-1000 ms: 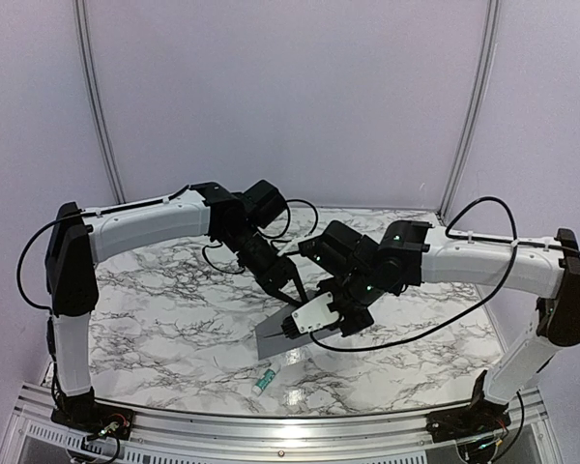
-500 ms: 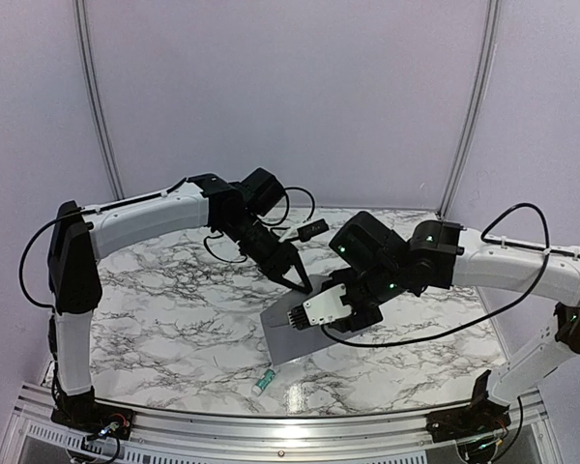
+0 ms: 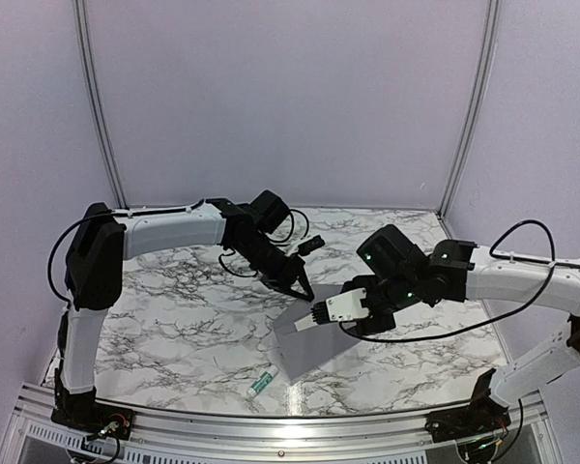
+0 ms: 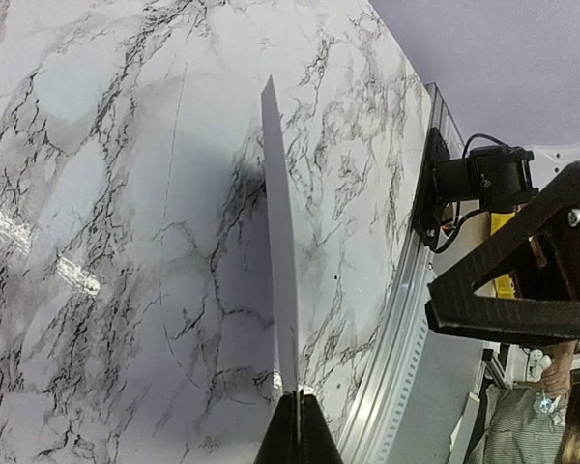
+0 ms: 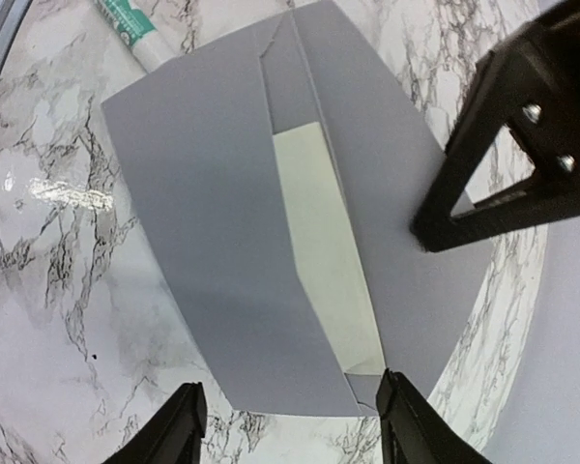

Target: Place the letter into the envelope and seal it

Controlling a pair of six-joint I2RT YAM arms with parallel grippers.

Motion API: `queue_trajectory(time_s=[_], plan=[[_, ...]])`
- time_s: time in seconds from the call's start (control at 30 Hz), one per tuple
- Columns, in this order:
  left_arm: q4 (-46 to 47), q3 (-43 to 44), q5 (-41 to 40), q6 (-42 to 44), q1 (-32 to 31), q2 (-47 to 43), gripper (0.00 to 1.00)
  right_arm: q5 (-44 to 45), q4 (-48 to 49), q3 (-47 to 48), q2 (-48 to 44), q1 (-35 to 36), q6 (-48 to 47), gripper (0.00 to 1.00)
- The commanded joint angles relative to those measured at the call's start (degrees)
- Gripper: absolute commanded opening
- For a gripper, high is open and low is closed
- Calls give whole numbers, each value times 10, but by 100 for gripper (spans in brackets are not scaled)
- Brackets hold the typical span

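Note:
The grey envelope [image 3: 306,354] is held above the marble table with its flap raised. My left gripper [image 3: 302,290] is shut on the flap's edge. In the left wrist view the flap [image 4: 278,242] stands edge-on above the pinched fingertips of the left gripper [image 4: 298,411]. The right wrist view looks into the open envelope [image 5: 203,222], where a strip of the off-white letter [image 5: 324,242] shows inside the pocket. My right gripper [image 5: 290,425] is open just short of the envelope's near edge, with nothing between its fingers. From above, the right gripper [image 3: 303,327] hovers at the envelope's right side.
A small green-and-white tube [image 3: 261,383] lies just left of the envelope, near the table's front edge, and shows again as the tube [image 5: 135,34] in the right wrist view. The left gripper's fingers [image 5: 522,208] cross over the flap. A metal rail [image 3: 271,425] borders the front.
My right gripper has opened and drawn back to the right, off the envelope. My left arm has swung lower and rightward, still pinching the flap, and the envelope has shifted that way.

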Motion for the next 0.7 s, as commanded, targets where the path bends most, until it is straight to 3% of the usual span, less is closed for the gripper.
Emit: queue_trajectory(time_s=[0.0, 0.67], plan=[[34, -12, 7, -10, 1, 4, 0, -43, 83, -37, -31, -11, 19, 61], [41, -30, 15, -4, 1, -5, 0, -27, 208, -75, 75, -14, -19, 65]])
